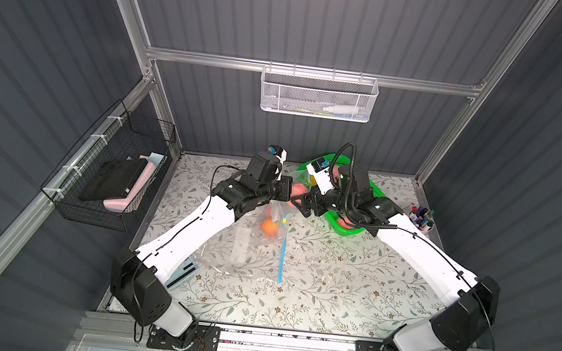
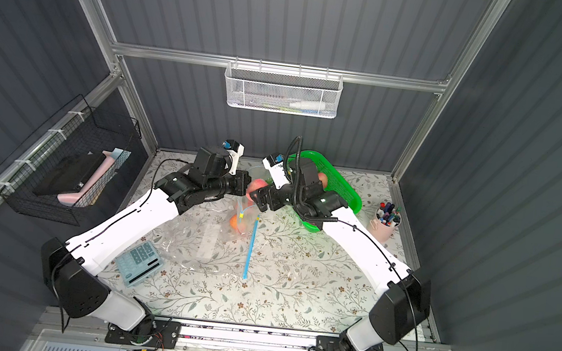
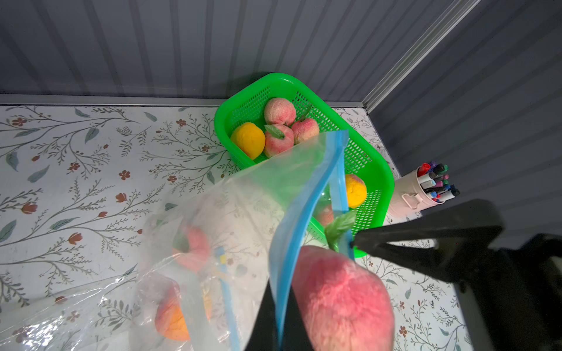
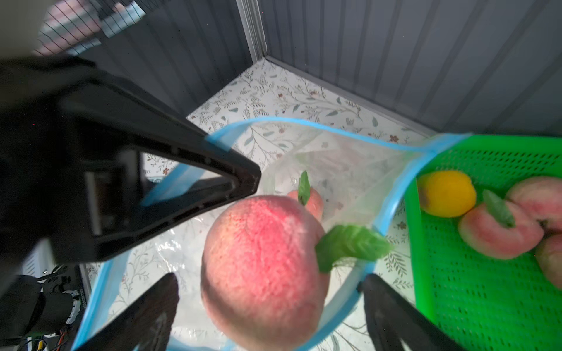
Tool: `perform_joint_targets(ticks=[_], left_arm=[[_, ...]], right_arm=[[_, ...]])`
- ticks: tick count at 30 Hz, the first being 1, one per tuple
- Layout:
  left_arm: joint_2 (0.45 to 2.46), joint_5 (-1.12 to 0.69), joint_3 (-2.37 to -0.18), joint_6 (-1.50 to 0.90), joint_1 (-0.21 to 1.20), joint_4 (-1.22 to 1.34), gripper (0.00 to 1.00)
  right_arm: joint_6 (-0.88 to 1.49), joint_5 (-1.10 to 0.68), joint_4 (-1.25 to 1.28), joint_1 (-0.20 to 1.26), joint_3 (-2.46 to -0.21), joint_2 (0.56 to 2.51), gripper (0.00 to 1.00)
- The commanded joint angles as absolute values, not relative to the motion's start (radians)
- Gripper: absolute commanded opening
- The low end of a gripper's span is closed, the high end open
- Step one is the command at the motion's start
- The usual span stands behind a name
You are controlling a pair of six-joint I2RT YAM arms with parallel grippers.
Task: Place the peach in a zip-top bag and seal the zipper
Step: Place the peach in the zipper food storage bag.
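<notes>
The table (image 1: 332,281) was covered with a pale sheet printed with branches and small red flowers. It was closed in by dark ribbed walls (image 1: 310,16) set in an aluminium frame (image 1: 314,72). A white mesh basket (image 1: 318,97) was hung on the back rail, and a black wire basket (image 1: 109,170) was fixed to the wall on the left side. A green basket (image 3: 374,170) with peaches and yellow fruits in it was placed at the back right of the table. A pink cup of markers (image 2: 384,225) was seen near it, by the right wall. A pale blue keypad (image 2: 139,263) was lying beside the left arm.

The zip-top bag (image 4: 334,170) was held up over the back middle of the table, with its mouth wide open. The left gripper (image 4: 243,182) was clamped on the blue zipper strip (image 4: 392,206) at one side of the mouth. The peach (image 4: 261,243), with a green leaf, was found in the mouth of the bag, between the fingers of the right gripper (image 4: 267,282). These fingers were spread apart and a gap was seen on each side of the fruit, so it was not gripped.

Two more fruits (image 1: 269,226) were seen lower down inside clear plastic (image 1: 237,251) that was spread on the table. It could not be told for sure whether this was part of the same bag.
</notes>
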State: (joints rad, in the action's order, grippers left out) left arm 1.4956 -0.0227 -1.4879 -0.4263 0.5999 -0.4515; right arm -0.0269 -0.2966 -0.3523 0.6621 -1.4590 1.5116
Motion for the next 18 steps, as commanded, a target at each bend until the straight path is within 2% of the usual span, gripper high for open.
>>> perform_joint_targets(ticks=[1, 11, 18], left_arm=[[1.442, 0.034, -1.473, -0.426, 0.603, -0.460, 0.00], [1.368, 0.079, -1.439, -0.442, 0.603, -0.437, 0.00], [1.362, 0.079, -1.447, -0.446, 0.603, -0.429, 0.00]], right_arm=[[-0.014, -0.330, -0.265, 0.659, -1.440, 1.447, 0.97], [0.018, -0.211, -0.213, 0.657, -1.408, 1.430, 0.97], [0.005, -0.224, -0.246, 0.657, -1.425, 1.507, 0.96]])
